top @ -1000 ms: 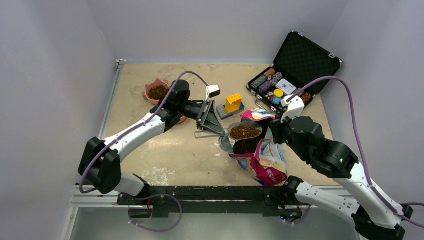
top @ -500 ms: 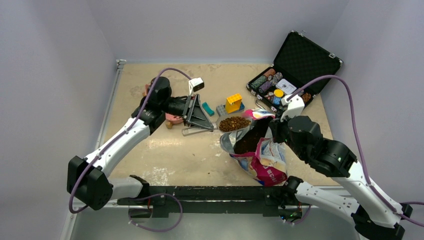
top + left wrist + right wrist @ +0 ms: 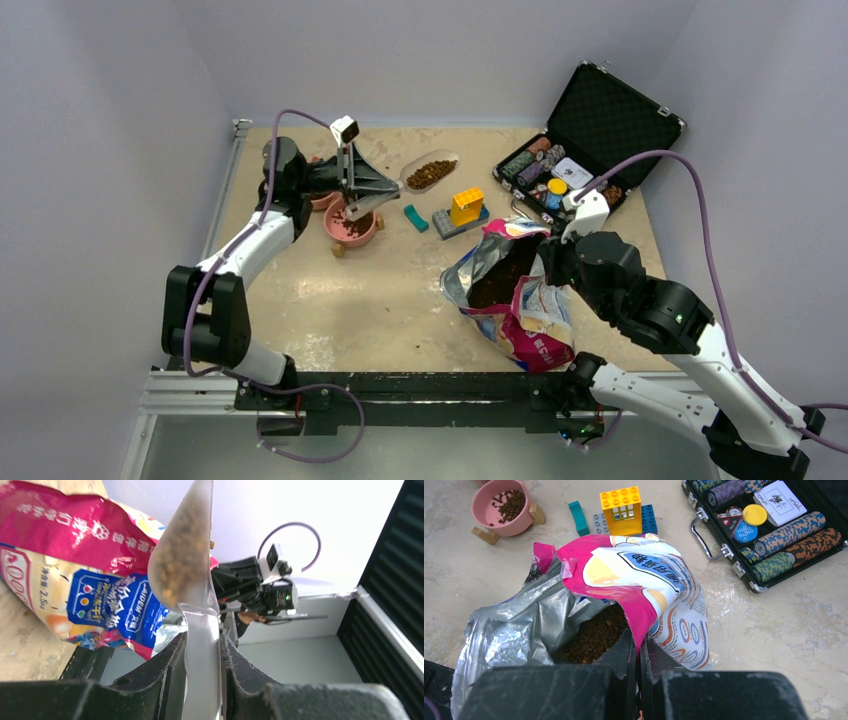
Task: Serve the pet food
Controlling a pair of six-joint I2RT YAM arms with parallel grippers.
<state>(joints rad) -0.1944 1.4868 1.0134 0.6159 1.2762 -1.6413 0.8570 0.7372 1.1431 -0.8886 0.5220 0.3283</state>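
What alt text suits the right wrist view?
The right gripper pinches the pink rim of an open pet food bag showing brown kibble inside. Beyond sit a pink bowl of kibble, toy bricks and a poker-chip case.

We are in a robotics lab test cell, bare pale walls (image 3: 110, 150) boxing in a scuffed beige table (image 3: 380, 300), two cabled arms (image 3: 245, 255) bolted to an aluminium rail (image 3: 190, 392), toy bricks (image 3: 465, 208) and a poker-chip case (image 3: 612, 108) lying beyond the right fingers (image 3: 626, 652).
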